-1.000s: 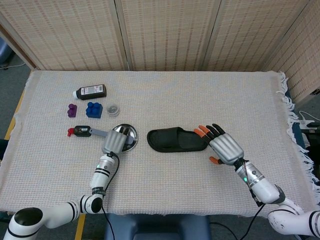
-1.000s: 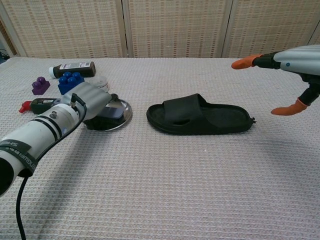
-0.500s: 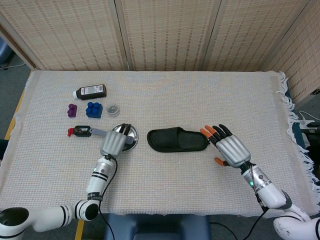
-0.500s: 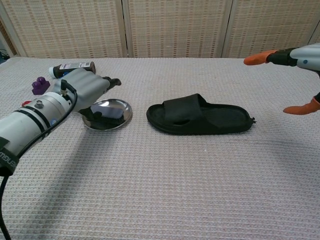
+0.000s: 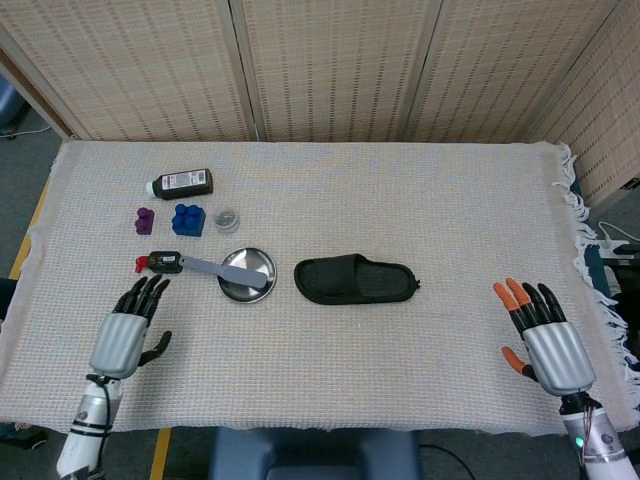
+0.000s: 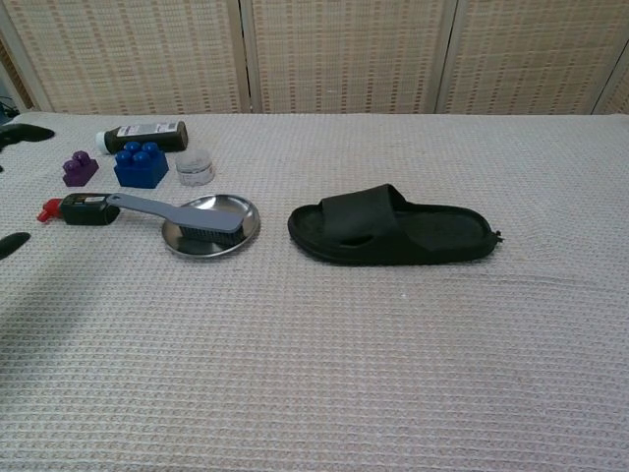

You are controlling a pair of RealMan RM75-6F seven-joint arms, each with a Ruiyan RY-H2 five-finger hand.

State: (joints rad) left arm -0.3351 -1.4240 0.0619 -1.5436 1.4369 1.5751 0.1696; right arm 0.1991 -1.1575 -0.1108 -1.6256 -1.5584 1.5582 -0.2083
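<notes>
Moving apart above the near corners of the desk [image 5: 330,180], both hands hold nothing, fingers spread wide.

The head view shows the left hand [image 5: 128,330] near the desk's front left and the right hand [image 5: 545,338] at the front right; the chest view catches only dark fingertips [image 6: 22,134] at its left edge. Near the left hand, a brush [image 5: 215,268] lies with its head in a metal dish [image 5: 248,274]. A black slipper [image 5: 354,279] sits mid-desk; a bottle [image 5: 181,184], blue brick [image 5: 187,219], purple brick [image 5: 144,220] and small jar [image 5: 227,217] lie behind.
</notes>
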